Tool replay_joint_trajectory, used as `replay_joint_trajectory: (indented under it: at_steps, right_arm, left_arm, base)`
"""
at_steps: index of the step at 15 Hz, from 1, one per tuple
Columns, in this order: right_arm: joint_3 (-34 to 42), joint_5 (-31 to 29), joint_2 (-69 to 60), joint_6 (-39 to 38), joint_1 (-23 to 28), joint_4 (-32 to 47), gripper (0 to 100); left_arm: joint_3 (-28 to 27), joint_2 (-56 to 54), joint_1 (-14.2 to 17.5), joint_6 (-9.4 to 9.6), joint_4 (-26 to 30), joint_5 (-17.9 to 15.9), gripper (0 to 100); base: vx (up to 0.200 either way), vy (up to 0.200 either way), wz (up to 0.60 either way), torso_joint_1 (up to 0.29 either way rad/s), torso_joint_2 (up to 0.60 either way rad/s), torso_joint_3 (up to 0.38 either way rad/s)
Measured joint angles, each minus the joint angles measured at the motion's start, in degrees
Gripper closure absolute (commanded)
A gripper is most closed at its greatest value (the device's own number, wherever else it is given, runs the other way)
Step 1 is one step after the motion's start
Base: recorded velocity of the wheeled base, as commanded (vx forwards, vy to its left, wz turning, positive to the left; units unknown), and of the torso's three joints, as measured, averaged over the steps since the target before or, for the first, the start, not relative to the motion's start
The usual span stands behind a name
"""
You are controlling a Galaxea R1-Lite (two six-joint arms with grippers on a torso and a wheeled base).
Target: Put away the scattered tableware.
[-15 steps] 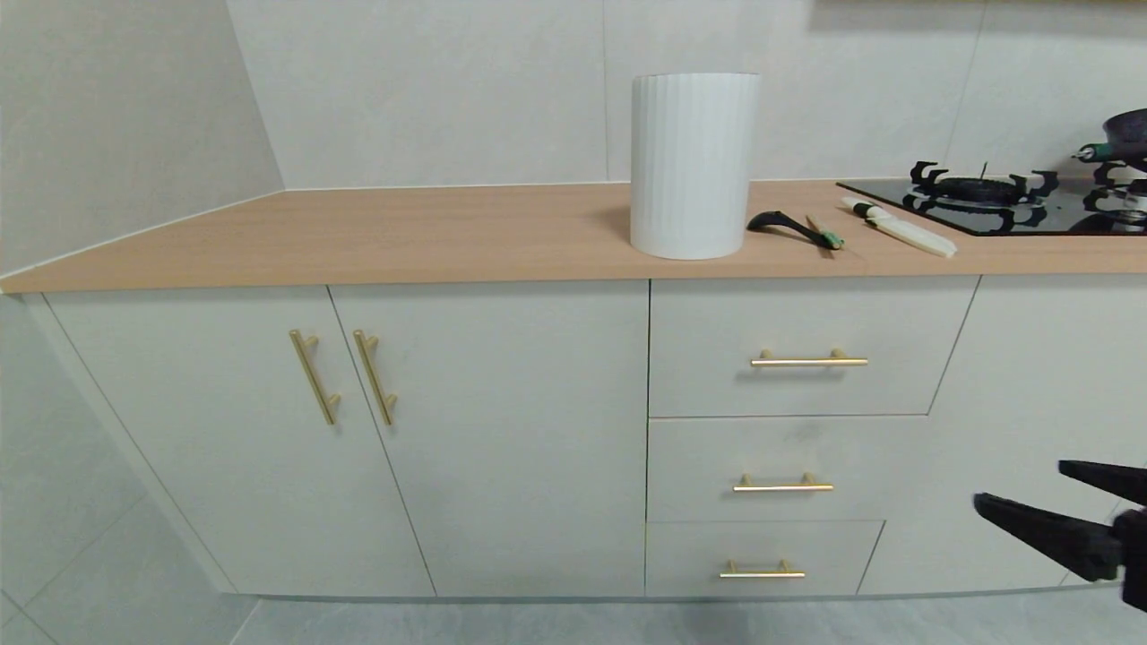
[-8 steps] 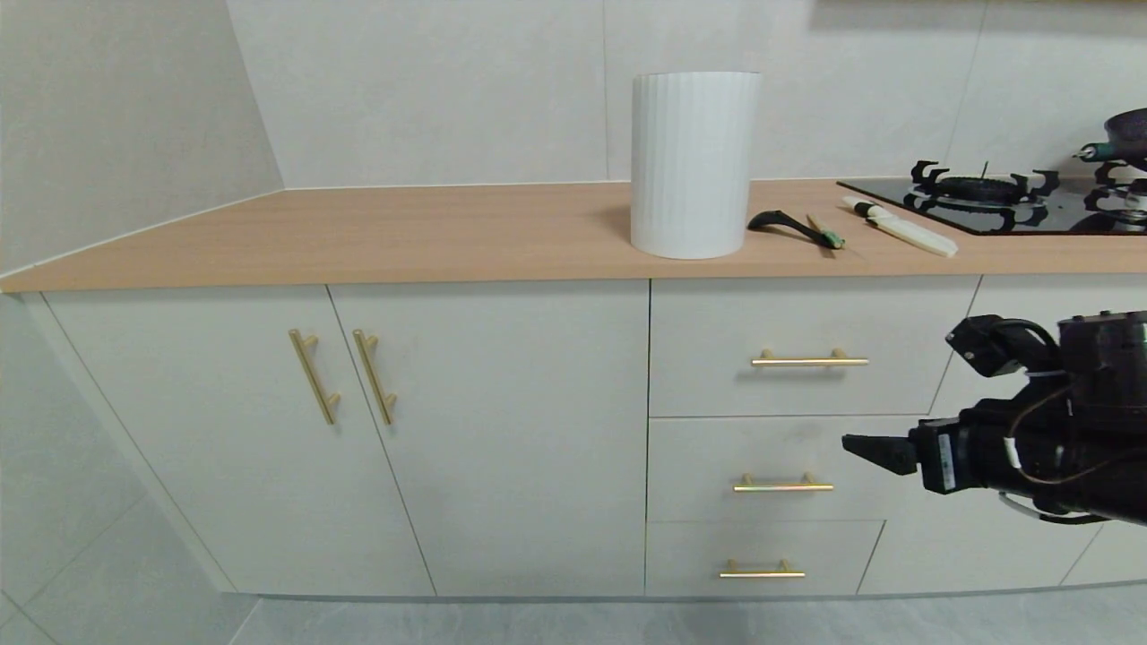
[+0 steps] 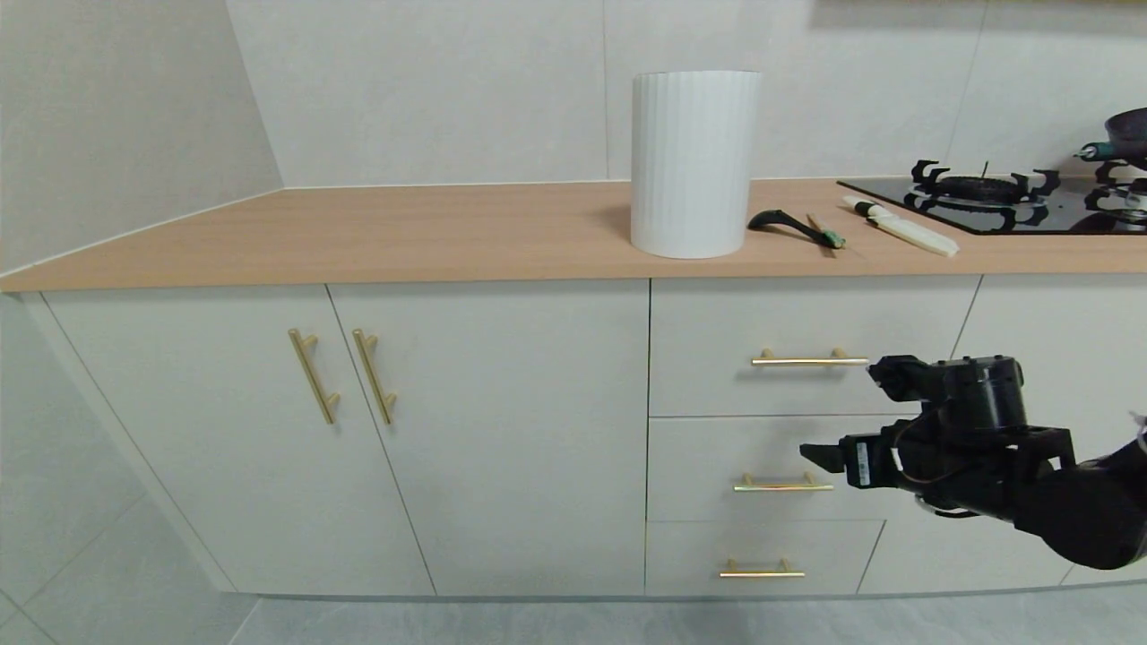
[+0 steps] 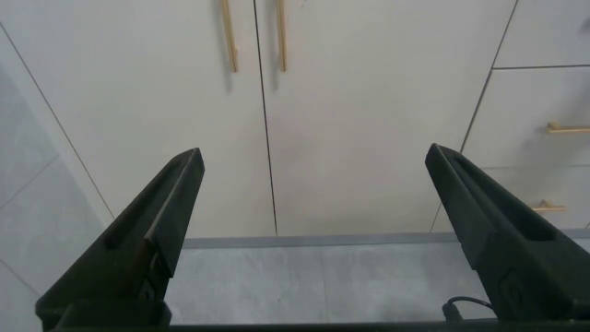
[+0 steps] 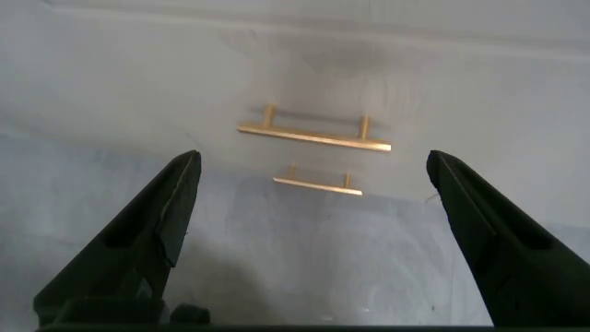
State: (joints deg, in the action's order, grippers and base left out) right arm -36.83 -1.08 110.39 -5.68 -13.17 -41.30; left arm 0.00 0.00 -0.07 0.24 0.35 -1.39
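A tall white ribbed container (image 3: 694, 166) stands on the wooden countertop (image 3: 403, 233). Just to its right lie a black ladle with a green handle end (image 3: 793, 227), a thin wooden stick (image 3: 816, 225) and a cream-bladed utensil (image 3: 901, 227). My right gripper (image 3: 820, 457) hangs well below the counter, close in front of the middle drawer, near its gold handle (image 3: 783, 486). In the right wrist view it (image 5: 313, 161) is open and empty, facing two drawer handles (image 5: 313, 136). My left gripper (image 4: 313, 152) is open too, low before the cabinet doors (image 4: 267, 111).
A black gas hob (image 3: 995, 204) with pot stands takes up the counter's right end, with a dark pan (image 3: 1125, 130) at its edge. Below are two cabinet doors (image 3: 340, 376) and three stacked drawers (image 3: 806, 361). The left half of the counter is bare wood. Grey tiled floor lies underneath.
My right arm has moved lower and swung left toward the drawers. Its open fingers now point at the middle drawer front.
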Motion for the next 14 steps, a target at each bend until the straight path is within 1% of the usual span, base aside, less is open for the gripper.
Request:
replay_joint_trajectory:
  at_steps: [2, 4, 5, 9, 11, 14]
  right_arm:
    - [-0.4, -1.9, 5.2, -0.9, 0.0, -4.7, 0]
    - [-1.0, -3.3, 11.0, -1.5, -0.1, -11.5, 0]
    - [-1.5, -3.8, 13.5, -1.7, -0.1, -13.3, 0]
    - [-6.0, -6.1, 21.4, -1.9, -0.2, -14.6, 0]
    - [-7.7, -6.2, 24.0, -2.2, -0.2, -15.0, 0]
    - [-9.9, -8.1, 27.9, -2.2, -0.2, -18.8, 0]
  left_arm:
    - [0.0, 0.0, 0.0, 0.0, 0.0, 0.0, 0]
    - [0.0, 0.0, 0.0, 0.0, 0.0, 0.0, 0]
    - [0.0, 0.0, 0.0, 0.02, 0.0, 0.0, 0]
    - [0.0, 0.0, 0.0, 0.02, 0.0, 0.0, 0]
    - [0.0, 0.0, 0.0, 0.0, 0.0, 0.0, 0]
    - [0.0, 0.0, 0.0, 0.02, 0.0, 0.0, 0]
  base:
    - [0.0, 0.0, 0.0, 0.0, 0.0, 0.0]
    - [0.0, 0.0, 0.0, 0.0, 0.0, 0.0]
    - [0.0, 0.0, 0.0, 0.0, 0.0, 0.0]
    - [0.0, 0.0, 0.0, 0.0, 0.0, 0.0]
    - [0.0, 0.0, 0.0, 0.0, 0.0, 0.0]
    - [0.0, 0.0, 0.0, 0.0, 0.0, 0.0]
